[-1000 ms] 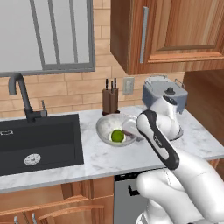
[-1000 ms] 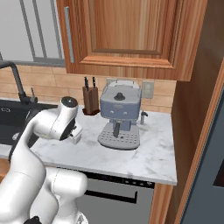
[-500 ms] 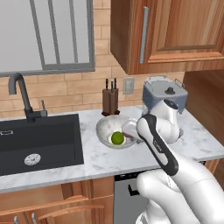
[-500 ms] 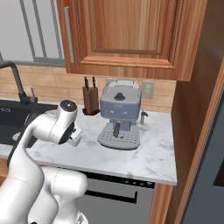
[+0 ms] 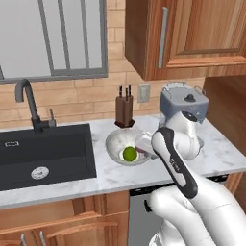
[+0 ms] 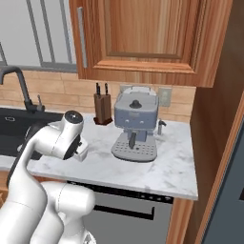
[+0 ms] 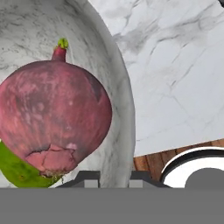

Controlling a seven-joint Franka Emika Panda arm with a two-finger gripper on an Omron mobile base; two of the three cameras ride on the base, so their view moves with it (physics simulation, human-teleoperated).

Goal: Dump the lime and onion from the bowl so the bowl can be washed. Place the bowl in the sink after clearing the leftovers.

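Note:
The pale marbled bowl (image 5: 120, 144) is held above the counter just right of the black sink (image 5: 45, 149). The green lime (image 5: 129, 153) lies inside it. In the hand view the reddish-pink onion (image 7: 52, 118) looms close, and it leans on the lime (image 7: 15, 170) at the lower left. My gripper (image 7: 113, 177) is shut on the bowl's rim (image 7: 127, 109), one fingertip (image 7: 87, 176) inside the bowl and the other outside. From the left base view the white hand of the gripper (image 5: 143, 145) sits at the bowl's right edge, and the fingers are hidden behind it.
A knife block (image 5: 124, 111) stands behind the bowl against the brick wall. A grey coffee machine (image 5: 185, 108) stands to its right, also seen as the coffee machine (image 6: 136, 126). A black faucet (image 5: 29, 103) rises behind the sink. Bare marble counter (image 5: 115, 175) lies in front of the bowl.
Almost nothing differs. The bowl with the lime has edged very slightly toward the front left, and the gripper stays closed on the rim.

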